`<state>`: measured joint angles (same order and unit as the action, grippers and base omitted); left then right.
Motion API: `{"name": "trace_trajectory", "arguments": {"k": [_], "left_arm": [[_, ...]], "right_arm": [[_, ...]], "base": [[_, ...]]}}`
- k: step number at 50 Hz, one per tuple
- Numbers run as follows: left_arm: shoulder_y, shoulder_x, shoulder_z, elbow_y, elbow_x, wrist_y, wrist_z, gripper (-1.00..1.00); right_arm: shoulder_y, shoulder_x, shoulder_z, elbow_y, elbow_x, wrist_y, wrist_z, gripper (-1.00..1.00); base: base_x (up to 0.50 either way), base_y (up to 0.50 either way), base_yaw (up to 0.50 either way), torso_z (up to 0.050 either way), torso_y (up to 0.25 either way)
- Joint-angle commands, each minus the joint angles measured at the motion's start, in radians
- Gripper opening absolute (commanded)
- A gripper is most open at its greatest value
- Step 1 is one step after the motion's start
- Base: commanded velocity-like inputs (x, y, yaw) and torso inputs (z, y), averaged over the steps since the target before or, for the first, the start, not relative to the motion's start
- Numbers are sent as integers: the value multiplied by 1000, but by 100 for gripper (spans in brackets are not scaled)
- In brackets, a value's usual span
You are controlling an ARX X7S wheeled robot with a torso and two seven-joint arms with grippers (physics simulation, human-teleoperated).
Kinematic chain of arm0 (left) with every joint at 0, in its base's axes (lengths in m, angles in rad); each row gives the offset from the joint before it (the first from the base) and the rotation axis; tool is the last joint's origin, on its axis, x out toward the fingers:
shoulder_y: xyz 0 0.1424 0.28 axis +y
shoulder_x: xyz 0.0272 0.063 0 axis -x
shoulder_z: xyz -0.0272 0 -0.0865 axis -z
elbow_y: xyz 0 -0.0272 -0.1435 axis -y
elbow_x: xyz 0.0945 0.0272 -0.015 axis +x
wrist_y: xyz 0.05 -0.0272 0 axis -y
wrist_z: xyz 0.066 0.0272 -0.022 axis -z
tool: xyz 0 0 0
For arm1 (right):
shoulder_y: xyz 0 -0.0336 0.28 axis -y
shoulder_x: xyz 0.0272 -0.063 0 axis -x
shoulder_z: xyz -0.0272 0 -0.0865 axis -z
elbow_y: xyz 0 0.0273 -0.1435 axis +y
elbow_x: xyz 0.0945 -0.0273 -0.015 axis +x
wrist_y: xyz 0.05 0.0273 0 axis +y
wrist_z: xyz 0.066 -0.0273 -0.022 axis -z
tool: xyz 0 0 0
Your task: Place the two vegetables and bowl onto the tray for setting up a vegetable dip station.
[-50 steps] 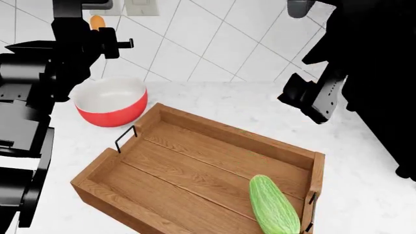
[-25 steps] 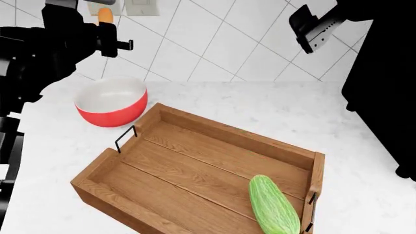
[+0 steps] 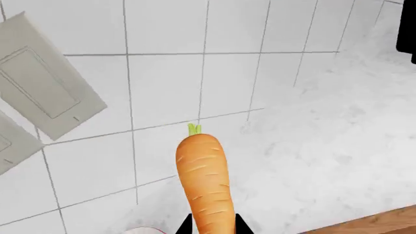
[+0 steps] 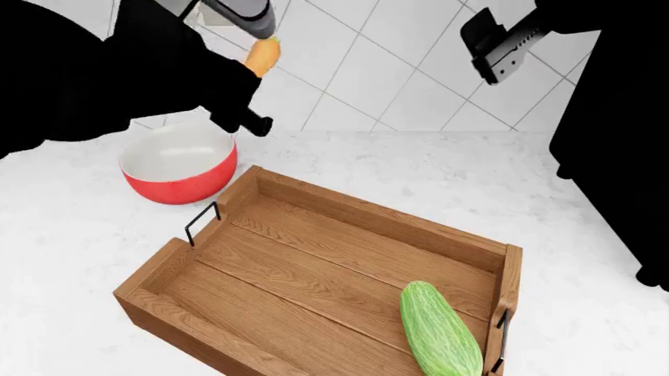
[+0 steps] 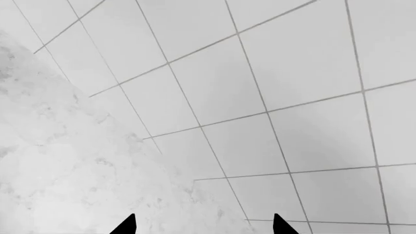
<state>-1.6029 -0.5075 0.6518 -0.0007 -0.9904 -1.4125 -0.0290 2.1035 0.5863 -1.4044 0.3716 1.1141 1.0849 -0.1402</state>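
Now the carrot (image 4: 263,54) is held high above the table (image 4: 94,235), pinched at its narrow end by the left tool (image 3: 210,229), whose dark tips are seen closed against the vegetable in the left wrist view. Over the last second the left arm has been swung inward from the far left of the head view, so that the carrot, formerly seen near the wall plate (image 3: 46,95), is now carried above the bowl (image 4: 179,164) and closer to the tray (image 4: 178,258). From this it is judged that the transfer of the second vegetable is under way, with a further sideways reach and a lowering still needed before release.

The cucumber (image 4: 441,330) is already lying on the tray floor, near the short end at the right, touching or nearly touching that end wall. The bowl is standing on the table just beside the tray's far left corner, not yet moved.

The right tool (image 5: 201,226) has been raised toward the tiled wall; its tips are seen spread apart with nothing between them.

A risk is judged in the carrot's height: a drop from there could send it rolling.
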Motion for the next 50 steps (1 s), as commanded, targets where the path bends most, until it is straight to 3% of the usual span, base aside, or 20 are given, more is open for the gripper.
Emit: {"name": "trace_trajectory", "arguments": {"k": [1,6,9,12,21,31,50], "left_arm": [[-16,-15,-21,161,-372,-154,-238,-100],[-8,-19,-4,164,-606,-138,-465,-100],[-7,-29,17,195,-699,-125,-533,-100],[-9,-46,74,231,-915,-75,-697,-100],[-30,-71,191,340,-1145,38,-895,-100],[-45,-62,237,395,-1223,93,-957,-100],[-18,-5,246,394,-1184,73,-887,-100]], "right_arm": [[-1,-5,-5,-3,-10,-1,-9,100],[-9,-2,-7,-5,-15,-8,-12,100],[-8,-1,-7,-8,-15,-6,-12,100],[-8,-4,-6,-5,-17,-8,-12,100],[-10,-7,-9,-12,-22,-9,-19,100],[-15,-3,-12,-24,-27,-10,-19,100],[-26,1,-13,-35,-33,-9,-18,100]], "base": [[0,0,0,0,0],[0,0,0,0,0],[0,0,0,0,0],[0,0,0,0,0],[0,0,0,0,1],[0,0,0,0,0],[0,0,0,0,0]]}}
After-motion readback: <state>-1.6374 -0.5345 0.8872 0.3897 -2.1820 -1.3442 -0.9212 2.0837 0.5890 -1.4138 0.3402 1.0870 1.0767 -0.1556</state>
